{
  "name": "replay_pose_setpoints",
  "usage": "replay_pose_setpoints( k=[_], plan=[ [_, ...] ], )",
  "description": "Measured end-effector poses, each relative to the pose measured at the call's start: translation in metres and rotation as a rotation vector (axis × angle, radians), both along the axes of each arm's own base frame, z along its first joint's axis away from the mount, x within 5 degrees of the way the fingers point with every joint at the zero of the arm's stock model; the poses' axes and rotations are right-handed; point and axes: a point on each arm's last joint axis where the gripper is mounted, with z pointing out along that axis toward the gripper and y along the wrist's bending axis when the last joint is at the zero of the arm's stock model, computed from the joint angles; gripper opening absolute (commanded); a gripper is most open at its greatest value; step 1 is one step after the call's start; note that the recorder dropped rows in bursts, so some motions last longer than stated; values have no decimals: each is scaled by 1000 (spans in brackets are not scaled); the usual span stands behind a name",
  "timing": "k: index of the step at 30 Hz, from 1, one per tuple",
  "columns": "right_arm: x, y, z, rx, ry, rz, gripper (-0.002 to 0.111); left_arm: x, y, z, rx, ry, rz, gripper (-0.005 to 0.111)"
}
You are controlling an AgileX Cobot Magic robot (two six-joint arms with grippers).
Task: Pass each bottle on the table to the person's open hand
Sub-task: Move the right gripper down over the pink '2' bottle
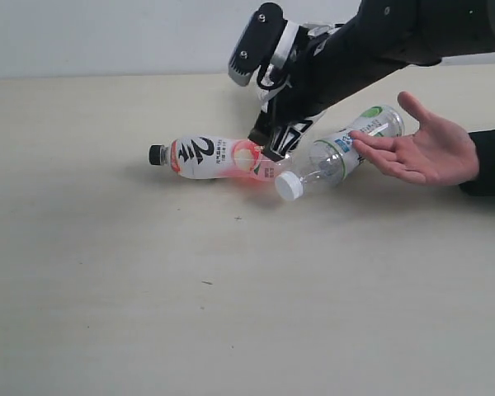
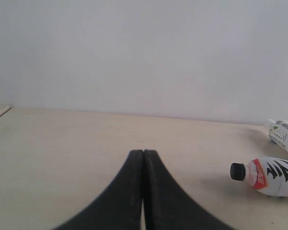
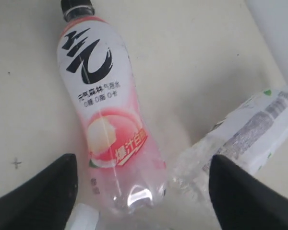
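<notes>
Nearest the exterior camera, from six o'clock up past the middle, bare table (image 1: pixel 231 330) with a few dark specks: wide room for moving. Beyond it, lying on its side, the black-capped bottle (image 1: pixel 214 157), cap toward nine o'clock, base just beside the neck of the white-capped bottle (image 1: pixel 338 157); cannot tell whether touching. Likewise lying down, that second bottle, cap toward seven o'clock, base toward one o'clock. Above that meeting point, tilted nose-down, the right gripper (image 1: pixel 280 142), fingers (image 3: pixel 43 196) spread wide to either side of the pink bottle's base, pinching nothing. At three o'clock, the person's open hand (image 1: pixel 425 151), palm up, thumb raised, fingertips across the white-capped bottle's label, black cuff at the frame edge. Slanting down from one o'clock, the right arm (image 1: pixel 379 37), wrist bent steeply toward the table. From its own wrist camera, the left gripper (image 2: pixel 143 154) high over open tabletop, tips pressed together on nothing, well apart from both bottles. Farthest back, the table's rear edge against a plain pale wall (image 1: pixel 107 33).
</notes>
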Motion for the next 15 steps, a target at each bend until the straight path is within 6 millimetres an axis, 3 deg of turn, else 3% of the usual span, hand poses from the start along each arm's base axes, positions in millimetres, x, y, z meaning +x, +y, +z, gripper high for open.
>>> replay_pose_setpoints(
  k=[6,15],
  plan=[
    [8,14,-9,-36,-120,34,74,0,0,0,0,0,0,1],
    [9,15,-24,-89,-101,90,74,0,0,0,0,0,0,1]
  ],
)
